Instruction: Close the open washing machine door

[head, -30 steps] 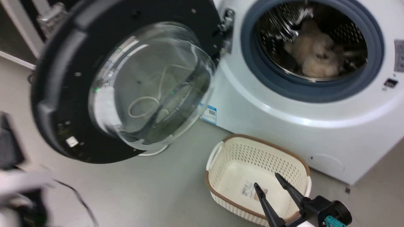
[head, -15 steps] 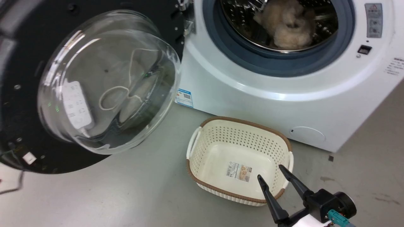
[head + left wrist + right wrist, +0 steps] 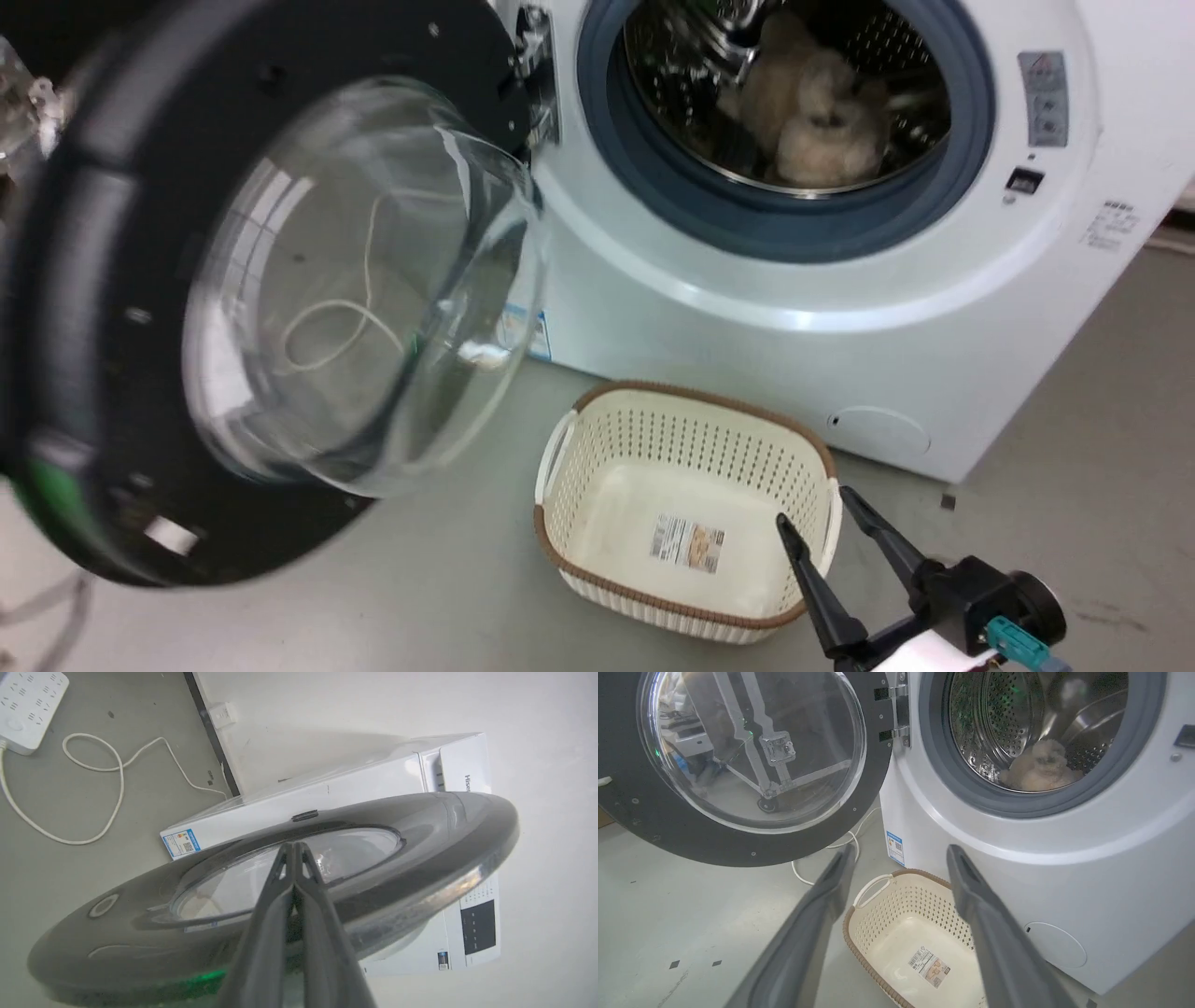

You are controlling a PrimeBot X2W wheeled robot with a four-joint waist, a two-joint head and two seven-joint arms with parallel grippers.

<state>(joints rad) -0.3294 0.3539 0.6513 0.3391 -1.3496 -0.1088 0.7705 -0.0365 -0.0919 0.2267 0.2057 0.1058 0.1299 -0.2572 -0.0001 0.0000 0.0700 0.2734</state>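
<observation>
While grey floor (image 3: 448,579) spreads before the white washing machine (image 3: 709,345), its round black-ringed glass door (image 3: 84,308) has swung nearer — left hand (image 3: 294,845) pinched shut at its outer face, right hand (image 3: 814,506) open, empty.

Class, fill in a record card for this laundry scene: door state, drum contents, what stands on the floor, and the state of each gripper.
door: washing machine door open, swung clear of the drum opening
drum contents: pale fluffy item
floor: cream basket in front of the washing machine, holding just a label
left arm: left gripper shut, tips at the door's outer face
right arm: right gripper open, holding nothing, by the basket's right edge
</observation>
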